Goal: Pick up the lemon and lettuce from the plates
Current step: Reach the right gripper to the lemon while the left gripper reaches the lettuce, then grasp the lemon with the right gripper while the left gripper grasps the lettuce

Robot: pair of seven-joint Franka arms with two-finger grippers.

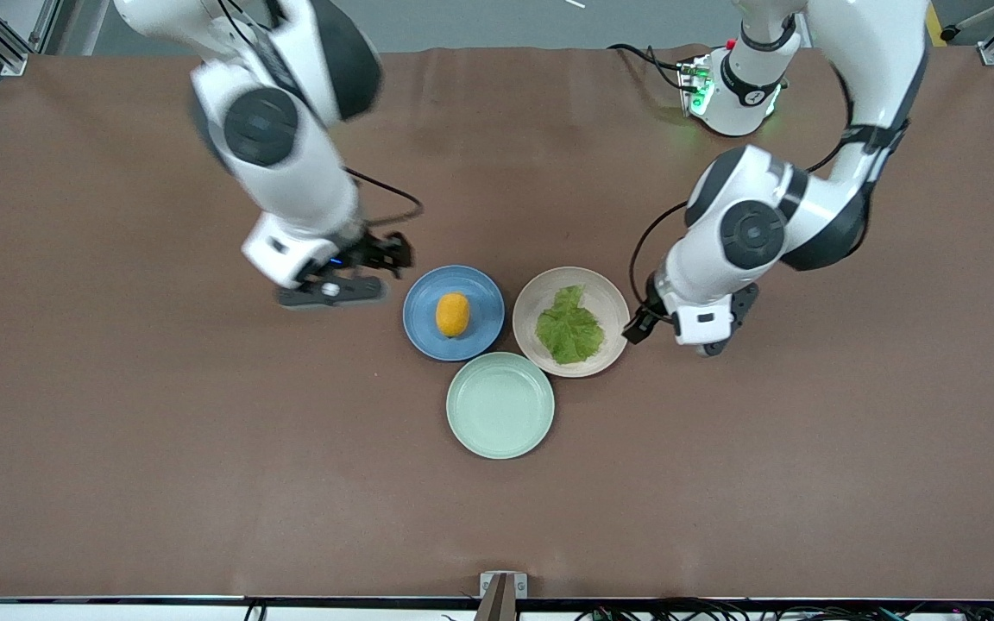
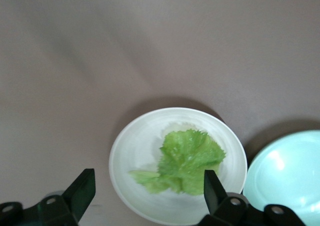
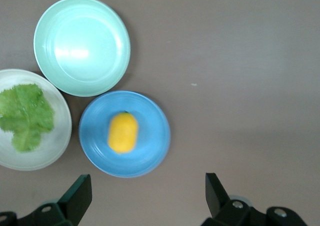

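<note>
Three plates cluster touching at mid-table: blue plate [image 1: 453, 312] with lemon [image 1: 452, 314], cream plate [image 1: 570, 321] with lettuce [image 1: 569, 328], mint plate [image 1: 500, 404] lowest in the frame. Small gap between the blue and cream plates only. Bare table [image 1: 160, 474] surrounds the cluster; all approachable from above.

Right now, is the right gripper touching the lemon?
Apart. The right wrist view shows the lemon lying on the blue plate, with bare plate and brown table between it and the open right gripper.
</note>
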